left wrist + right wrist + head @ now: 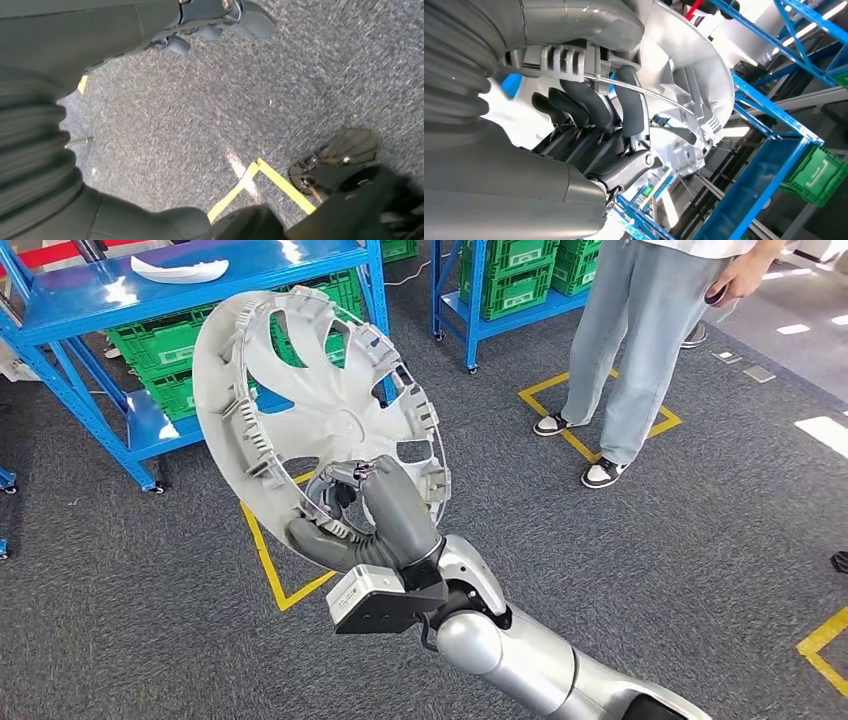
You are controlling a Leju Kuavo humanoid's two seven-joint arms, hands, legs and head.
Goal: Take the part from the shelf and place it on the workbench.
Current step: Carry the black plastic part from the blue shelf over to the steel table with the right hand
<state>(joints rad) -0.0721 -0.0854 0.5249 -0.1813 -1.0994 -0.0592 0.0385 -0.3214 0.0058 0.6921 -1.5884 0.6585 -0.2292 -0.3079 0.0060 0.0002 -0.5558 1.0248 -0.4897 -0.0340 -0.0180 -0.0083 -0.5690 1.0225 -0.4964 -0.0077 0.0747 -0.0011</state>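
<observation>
The part is a round silver wheel cover (300,400), held up in the air in front of the blue shelf (200,280), its ribbed back side facing me. My right hand (365,515) grips its lower rim, thumb on one side and fingers through an opening. In the right wrist view the dark fingers (594,107) curl around the rim of the wheel cover (684,65). My left hand (210,22) hangs over the grey carpet with its fingers loosely curled and nothing in it.
A person (650,340) in light jeans stands at the right by yellow floor tape (580,440). A white curved piece (180,270) lies on the shelf's top board. Green crates (170,360) fill the lower shelves. A second blue rack (510,290) stands behind.
</observation>
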